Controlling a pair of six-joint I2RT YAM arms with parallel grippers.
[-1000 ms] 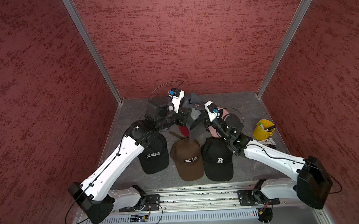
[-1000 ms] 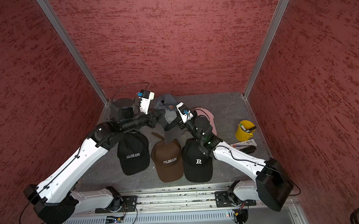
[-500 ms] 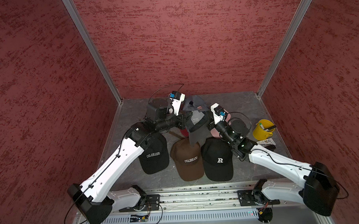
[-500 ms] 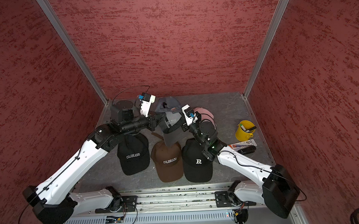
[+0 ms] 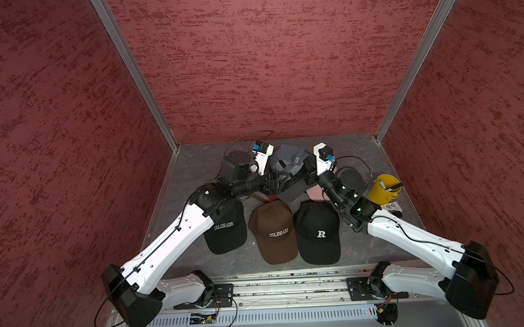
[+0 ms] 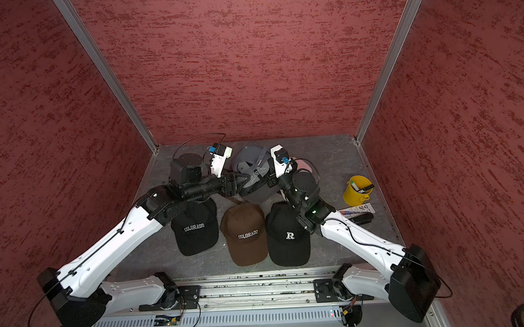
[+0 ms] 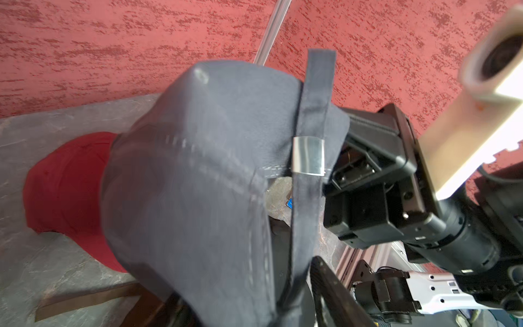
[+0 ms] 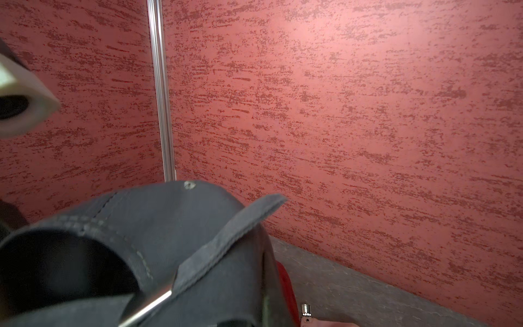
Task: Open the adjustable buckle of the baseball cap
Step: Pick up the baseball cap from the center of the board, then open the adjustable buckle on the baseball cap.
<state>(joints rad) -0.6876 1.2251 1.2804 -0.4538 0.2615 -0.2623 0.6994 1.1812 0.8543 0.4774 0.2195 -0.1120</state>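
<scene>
Your grey baseball cap (image 5: pixel 285 157) (image 6: pixel 248 158) hangs clear of the surface (image 5: pixel 193 164) at the back of the cell. It sits between the two claws and behind the row of three caps. Your right claw (image 5: pixel 301 171) (image 6: pixel 267 177) is clenched on the cap's rear edge, close to the buckle.

Your left claw (image 5: pixel 281 181) (image 6: pixel 240 182) has its jaws apart. In the left wrist view the cap's cloth (image 7: pixel 198 170) drapes over them, and one of its fingers (image 7: pixel 334 286) shows bare beside the strap (image 7: pixel 314 93). You cannot see it pinching anything.

In that view the metal buckle (image 7: pixel 308 155) sits across the strap, and the strap's free end sticks out past it. The right wrist view shows the buckle (image 8: pixel 147 308) edge-on, with the strap (image 8: pixel 235 229) rising from it. You cannot tell whether the clasp is lifted.

A red cap (image 7: pixel 62 192) lies on the surface beneath. The black COLORADO cap (image 5: pixel 224 230), brown cap (image 5: pixel 273 231) and black R cap (image 5: pixel 318 229) lie side by side in front. A yellow bucket (image 5: pixel 384 191) stands by the right arm.
</scene>
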